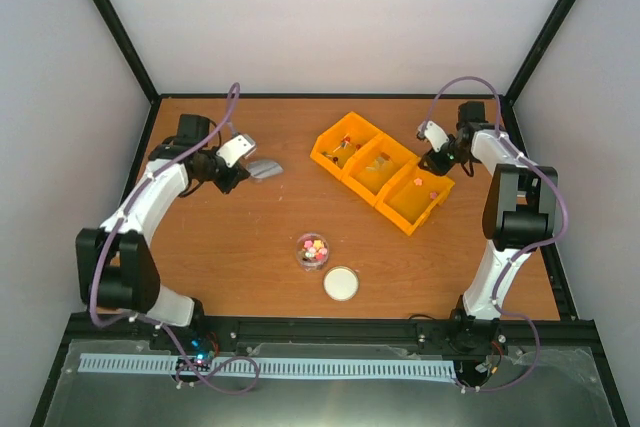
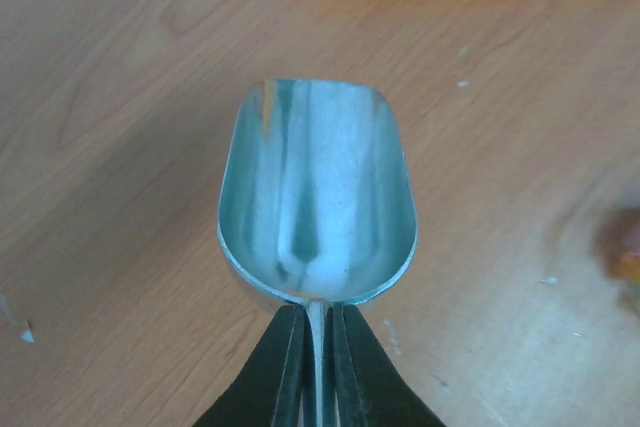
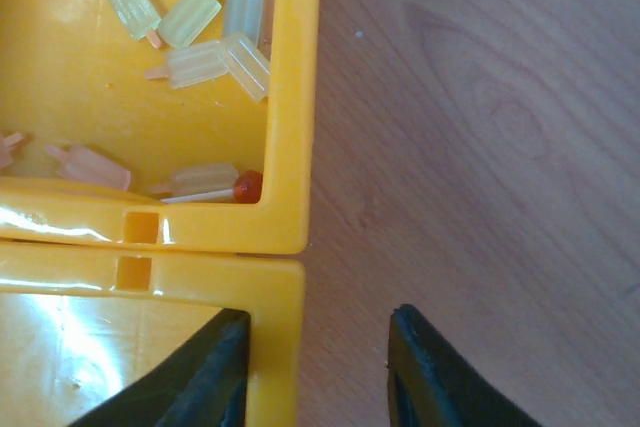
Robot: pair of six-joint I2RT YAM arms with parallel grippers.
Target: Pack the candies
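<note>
The candies (image 1: 312,249), tiny and mixed in colour, fill a small clear round tub at the table's middle. My left gripper (image 1: 238,155) is shut on the handle of a metal scoop (image 1: 264,169) over the wood at the left. In the left wrist view the scoop (image 2: 315,202) has nothing in its bowl, and the left gripper (image 2: 315,315) pinches its thin handle. My right gripper (image 1: 436,156) is at the far right side of the yellow bins (image 1: 398,211). In the right wrist view the right gripper (image 3: 318,352) is open and straddles a bin wall (image 3: 272,312).
A white round lid (image 1: 341,283) lies just in front of the tub. Three yellow bins stand in a diagonal row. One bin (image 3: 292,97) holds popsicle-shaped sweets (image 3: 200,62) and a red lollipop (image 3: 248,186). Black frame posts stand at the table's back corners.
</note>
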